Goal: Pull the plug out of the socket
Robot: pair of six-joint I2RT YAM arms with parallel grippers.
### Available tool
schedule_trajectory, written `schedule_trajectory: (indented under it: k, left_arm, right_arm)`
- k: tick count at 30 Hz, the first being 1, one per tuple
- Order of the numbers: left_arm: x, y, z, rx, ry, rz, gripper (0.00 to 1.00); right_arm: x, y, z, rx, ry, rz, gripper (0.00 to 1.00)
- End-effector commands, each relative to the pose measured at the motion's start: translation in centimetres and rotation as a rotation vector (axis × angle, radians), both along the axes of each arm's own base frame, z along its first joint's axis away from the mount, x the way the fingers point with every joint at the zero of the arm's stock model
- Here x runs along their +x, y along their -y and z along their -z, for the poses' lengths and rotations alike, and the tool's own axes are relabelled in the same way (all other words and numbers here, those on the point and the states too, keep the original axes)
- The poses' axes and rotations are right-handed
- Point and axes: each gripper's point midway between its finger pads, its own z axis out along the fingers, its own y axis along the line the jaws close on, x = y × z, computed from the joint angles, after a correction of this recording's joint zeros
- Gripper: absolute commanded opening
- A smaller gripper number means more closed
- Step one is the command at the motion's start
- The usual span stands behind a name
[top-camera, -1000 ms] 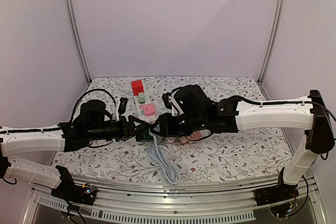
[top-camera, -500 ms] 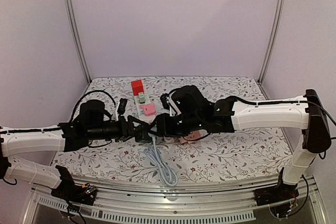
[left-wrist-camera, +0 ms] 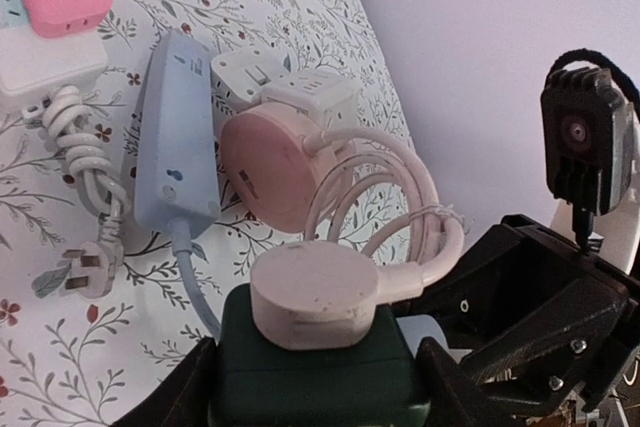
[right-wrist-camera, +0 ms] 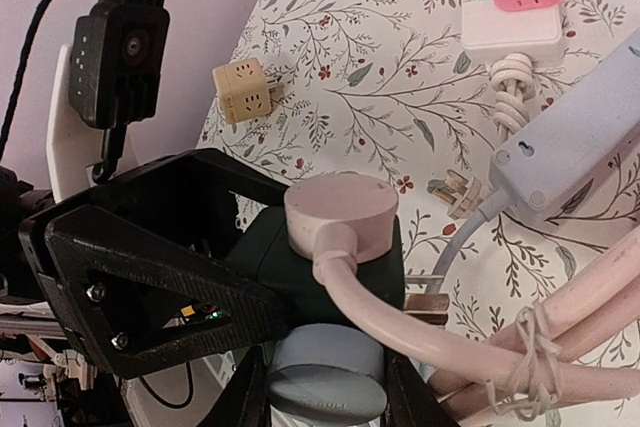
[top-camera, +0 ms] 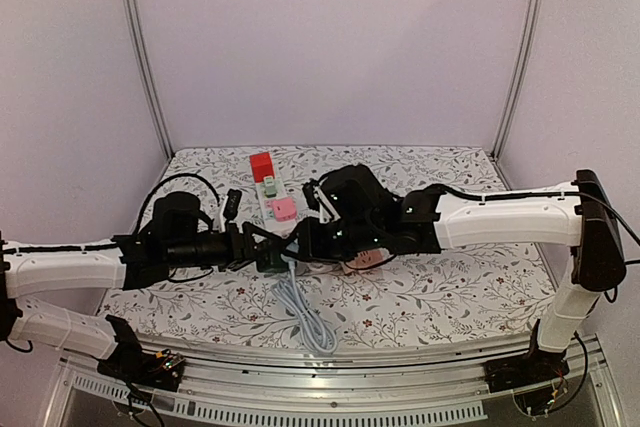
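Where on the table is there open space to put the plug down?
The table is bare front right, between the coiled cable and the right edge, and in the back right corner. The middle is crowded around the white power strip and green socket.

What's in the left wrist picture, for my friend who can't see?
A round pink plug sits on a dark green socket block gripped by the left gripper. Its pink cord loops toward a round pink reel beside a blue power strip.
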Motion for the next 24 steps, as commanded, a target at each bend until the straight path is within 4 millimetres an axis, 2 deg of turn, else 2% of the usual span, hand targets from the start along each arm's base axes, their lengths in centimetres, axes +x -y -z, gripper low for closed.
schedule_trajectory:
  k: [1,3,7,11,15,18,21,24]
  left_arm:
    - [0.2,1.2,-2.2,-0.006,0.089,0.048,0.18]
    - [0.3,1.1,-1.3,0.061,0.087,0.039,0.18]
    - [0.8,1.0,-0.8,0.134,0.098,0.021,0.17]
    - [0.9,1.3,-0.9,0.120,0.100,0.021,0.18]
    - [0.9,1.4,-1.0,0.104,0.089,0.016,0.18]
    - [0.8,1.5,-1.6,0.069,0.093,0.015,0.18]
    - [0.4,1.9,-2.6,0.007,0.094,0.043,0.18]
    - [-0.1,2.6,-3.7,-0.058,0.098,0.085,0.18]
  right_arm:
    - [2.1,3.1,3.8,-0.192,0.017,0.120,0.00]
    - [2.1,3.1,3.6,-0.209,0.031,0.121,0.00]
    - [2.4,3.3,3.2,-0.245,0.060,0.140,0.00]
    - [2.6,3.5,2.5,-0.307,0.127,0.161,0.00]
    - [2.9,4.3,2.9,-0.348,0.143,0.188,0.00]
    - [2.9,4.7,3.5,-0.338,0.121,0.196,0.00]
    - [3.1,4.5,4.7,-0.262,0.054,0.182,0.00]
    - [3.2,4.4,5.0,-0.199,0.014,0.178,0.00]
